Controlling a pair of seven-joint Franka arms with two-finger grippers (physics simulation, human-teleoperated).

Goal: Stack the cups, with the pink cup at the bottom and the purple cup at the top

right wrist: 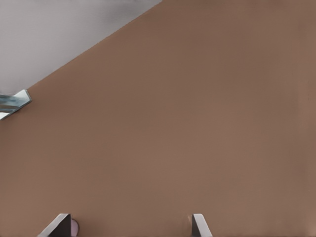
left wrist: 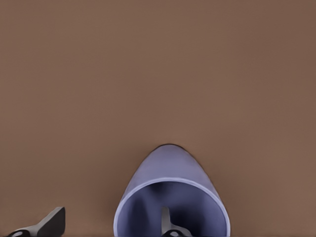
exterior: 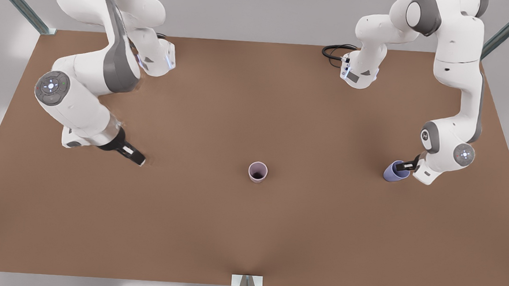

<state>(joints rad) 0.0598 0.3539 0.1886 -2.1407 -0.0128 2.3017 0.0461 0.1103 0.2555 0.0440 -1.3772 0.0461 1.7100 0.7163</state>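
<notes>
Nearest the camera, the pink cup [exterior: 258,172] stands upright and empty mid-surface [exterior: 249,231]. Farther right, the left pincer [exterior: 405,165] is open around the upright purple cup's wall, one finger inside. Opposite, the right pincer [exterior: 138,157] hovers spread, empty. Stacking remains undone. No legible writing.

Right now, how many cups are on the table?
2. The pink cup stands upright near the table's middle. The purple cup stands upright at the front view's right, the left pincer reaching into it.
</notes>
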